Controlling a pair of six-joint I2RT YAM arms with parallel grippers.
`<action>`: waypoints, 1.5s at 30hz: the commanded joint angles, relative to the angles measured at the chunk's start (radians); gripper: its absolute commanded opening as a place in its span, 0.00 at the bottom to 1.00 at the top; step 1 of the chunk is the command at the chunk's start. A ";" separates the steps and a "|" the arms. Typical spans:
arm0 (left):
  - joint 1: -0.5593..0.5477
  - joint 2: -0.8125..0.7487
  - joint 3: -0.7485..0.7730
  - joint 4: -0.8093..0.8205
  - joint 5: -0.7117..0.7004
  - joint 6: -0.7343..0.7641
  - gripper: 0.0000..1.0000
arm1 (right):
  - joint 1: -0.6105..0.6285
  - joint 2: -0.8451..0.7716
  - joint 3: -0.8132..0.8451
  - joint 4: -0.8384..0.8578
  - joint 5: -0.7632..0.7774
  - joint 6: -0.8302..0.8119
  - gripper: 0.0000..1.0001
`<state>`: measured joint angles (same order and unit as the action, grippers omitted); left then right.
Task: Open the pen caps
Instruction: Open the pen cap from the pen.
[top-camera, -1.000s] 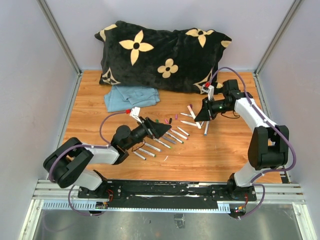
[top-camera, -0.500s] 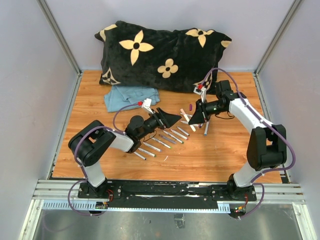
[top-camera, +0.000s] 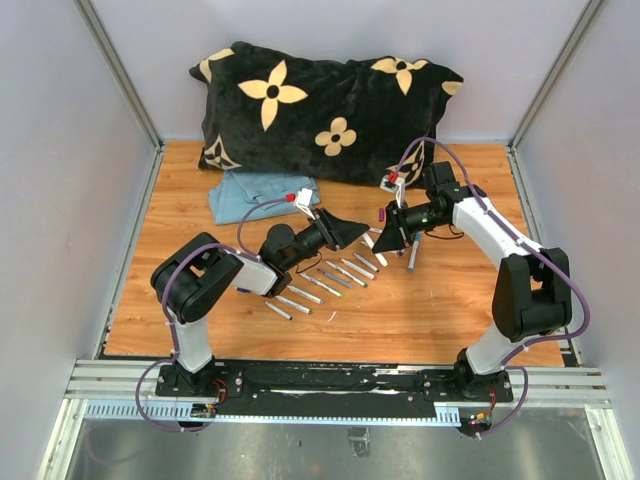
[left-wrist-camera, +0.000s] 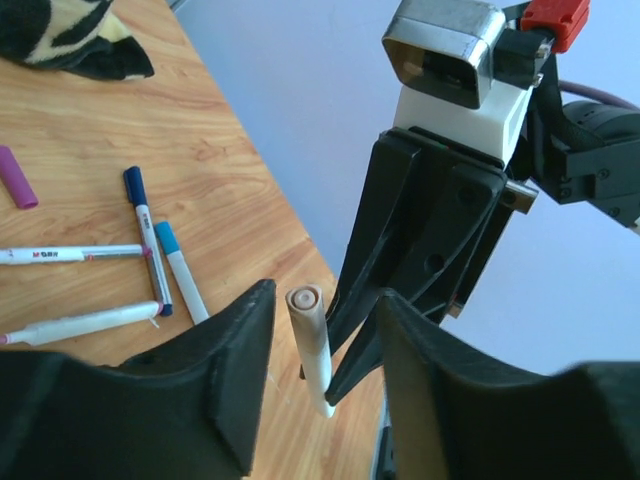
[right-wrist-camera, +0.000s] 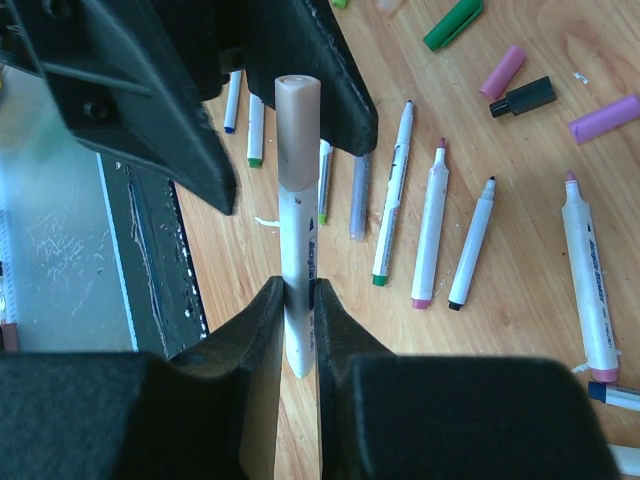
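The tan cap (right-wrist-camera: 297, 120) tops the pen (right-wrist-camera: 298, 255) that my right gripper (right-wrist-camera: 298, 300) pinches tight by the barrel, held up over the table's (top-camera: 430, 310) middle. My left gripper (left-wrist-camera: 322, 305) straddles that cap, half open, clear on both sides. A green cap (right-wrist-camera: 452, 22) and a pink cap (right-wrist-camera: 502, 72) lie loose below.

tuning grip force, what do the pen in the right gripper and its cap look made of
The pen: white barrel, smooth, faintly glossy with printed lettering, so likely hard plastic. Its cap: opaque tan, duller, with a moulded rim; probably plastic too.
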<state>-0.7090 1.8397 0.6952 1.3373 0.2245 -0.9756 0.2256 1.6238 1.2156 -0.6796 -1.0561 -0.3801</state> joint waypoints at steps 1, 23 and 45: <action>0.000 0.024 0.026 0.051 0.041 -0.013 0.43 | 0.024 0.003 -0.005 -0.022 -0.026 -0.028 0.01; -0.020 -0.002 -0.037 0.189 0.040 -0.078 0.00 | 0.065 -0.038 -0.027 0.029 -0.029 0.013 0.37; 0.319 -0.264 -0.048 0.066 -0.061 -0.016 0.00 | 0.141 0.017 0.006 -0.077 -0.060 -0.115 0.01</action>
<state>-0.3893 1.6489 0.6395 1.4578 0.1818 -1.0435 0.3237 1.6363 1.2102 -0.7155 -1.1255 -0.4545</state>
